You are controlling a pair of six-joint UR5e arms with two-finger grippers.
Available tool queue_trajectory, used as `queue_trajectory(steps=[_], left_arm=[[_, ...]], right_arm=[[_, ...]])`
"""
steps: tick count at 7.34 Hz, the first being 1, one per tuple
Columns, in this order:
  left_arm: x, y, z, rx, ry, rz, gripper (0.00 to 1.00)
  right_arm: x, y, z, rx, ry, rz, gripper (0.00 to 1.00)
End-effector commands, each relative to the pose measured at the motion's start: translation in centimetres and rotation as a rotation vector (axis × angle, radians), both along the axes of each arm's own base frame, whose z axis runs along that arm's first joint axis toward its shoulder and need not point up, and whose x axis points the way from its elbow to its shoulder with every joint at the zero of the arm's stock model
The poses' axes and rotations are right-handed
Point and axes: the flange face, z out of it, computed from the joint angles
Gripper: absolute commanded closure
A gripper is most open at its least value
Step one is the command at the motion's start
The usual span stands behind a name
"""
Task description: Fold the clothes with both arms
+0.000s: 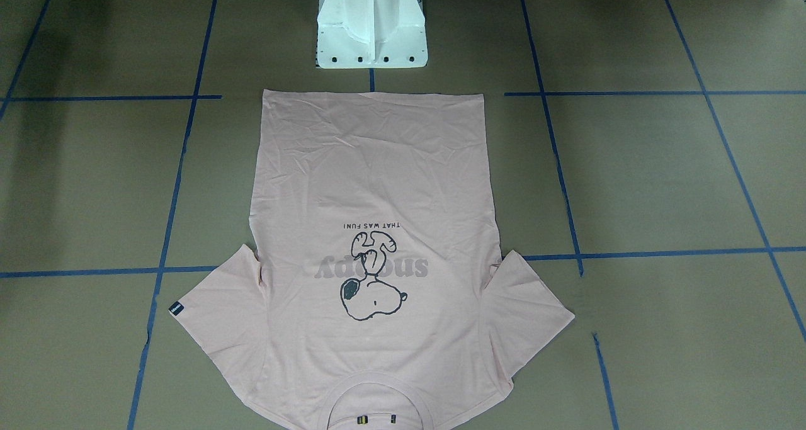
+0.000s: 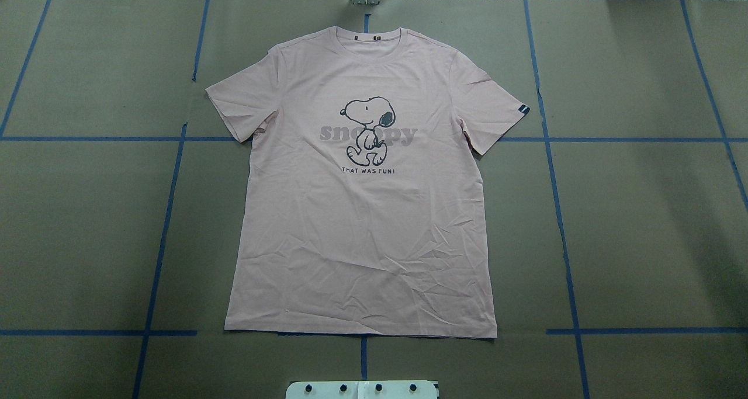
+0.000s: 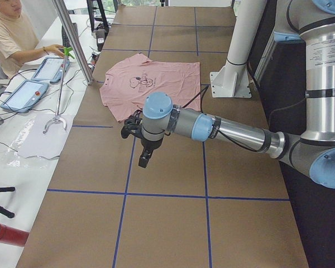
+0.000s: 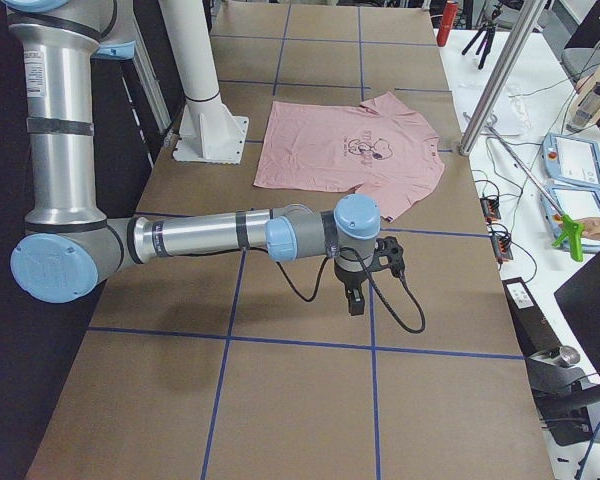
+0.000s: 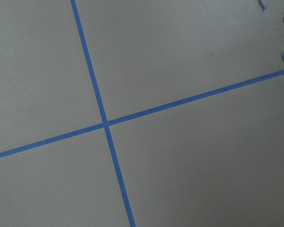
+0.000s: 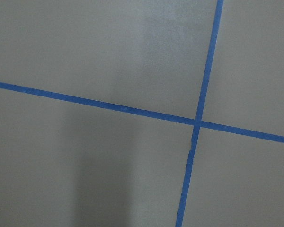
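On the bench [image 2: 643, 224] before the pedestal [image 1: 371, 27], flat and print-up: pink T-shirt [image 2: 362, 212], well apart from left gripper [image 3: 144, 161] and right gripper [image 4: 355, 300], jaws' state impossible to tell; best pinched at matching edges, lifted together.

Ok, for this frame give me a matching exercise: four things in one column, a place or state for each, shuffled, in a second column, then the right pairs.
Things:
1. T-shirt
2. left gripper
3. white pedestal base
4. dark label

Places or states:
A. on a sleeve's edge
B. over the table, off to one side of the cloth
C. spread flat, print up
D. just past the hem, not touching it

Pairs: 1-C, 2-B, 3-D, 4-A.
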Motion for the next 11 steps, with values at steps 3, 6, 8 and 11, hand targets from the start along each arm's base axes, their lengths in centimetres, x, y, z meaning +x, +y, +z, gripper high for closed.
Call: queue_trajectory(steps=[3, 6, 8, 11], left_arm=[[0.7, 0.3, -0.1, -0.041, -0.045, 0.007, 0.00], [0.8, 1.1, 0.3, -0.097, -0.035, 0.016, 0.00], [0.9, 0.8, -0.2, -0.056, -0.017, 0.024, 0.00], [1.4, 0.7, -0.8, 0.004, 0.044, 0.037, 0.00]], right_arm=[[0.7, 0.7, 1.7, -0.082, 0.002, 0.013, 0.00], [1.0, 1.9, 2.9, -0.108, -0.002, 0.015, 0.00], [0.4, 2.2, 3.0, -0.118, -0.044, 0.006, 0.00], [-8.2, -4.1, -2.6, -0.082, -0.121, 0.031, 0.00]])
